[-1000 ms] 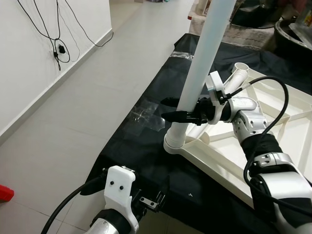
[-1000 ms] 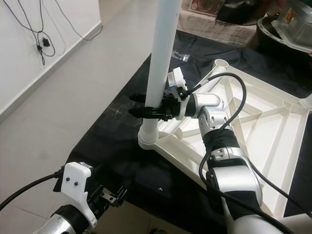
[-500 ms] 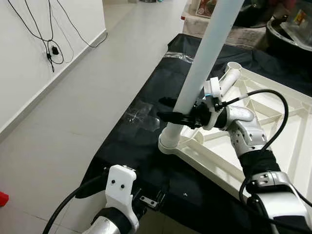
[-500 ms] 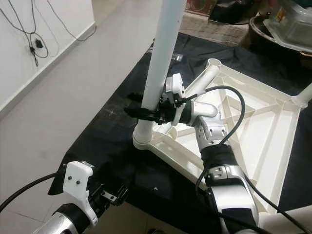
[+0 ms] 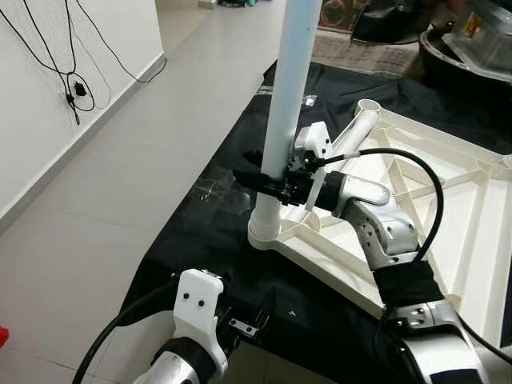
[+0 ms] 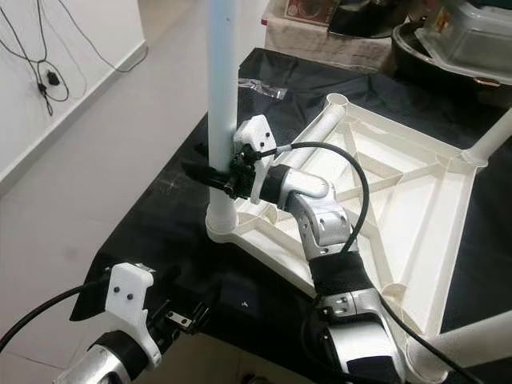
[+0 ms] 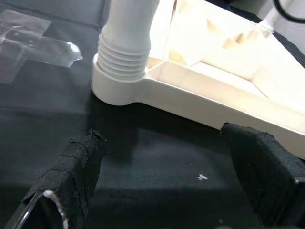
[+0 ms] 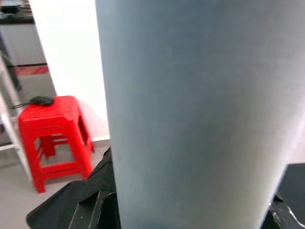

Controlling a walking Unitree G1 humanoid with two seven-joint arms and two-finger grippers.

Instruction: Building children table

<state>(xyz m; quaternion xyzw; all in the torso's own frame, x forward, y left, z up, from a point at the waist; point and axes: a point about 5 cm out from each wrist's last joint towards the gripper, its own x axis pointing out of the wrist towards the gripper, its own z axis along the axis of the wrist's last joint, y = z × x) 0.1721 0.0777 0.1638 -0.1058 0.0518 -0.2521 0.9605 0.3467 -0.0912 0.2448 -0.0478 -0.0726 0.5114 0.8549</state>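
**A:** What do the head views show?

**B:** A white plastic table top point(image 5: 448, 208) lies upside down on a black cloth point(image 5: 200, 240) over a table. A white table leg point(image 5: 286, 104) stands upright in the corner socket point(image 5: 266, 232) nearest the robot's left. The right arm reaches forward, elbow bent, and the right pincer point(image 5: 264, 182) is closed around the leg just above the socket. The left pincer point(image 6: 188, 316) hangs low near the cloth's edge. No writing is readable.

**A:** And the left wrist view?

**B:** Its two black fingers point(image 7: 71, 167) are spread apart, holding nothing, above the cloth. Beyond them sits the ribbed base of the leg in its socket, with clear tape point(image 7: 33, 45) on the cloth nearby.

**A:** The right wrist view?

**B:** The leg is pressed close to the lens. A red stool point(image 8: 55, 138) stands by a white wall behind.
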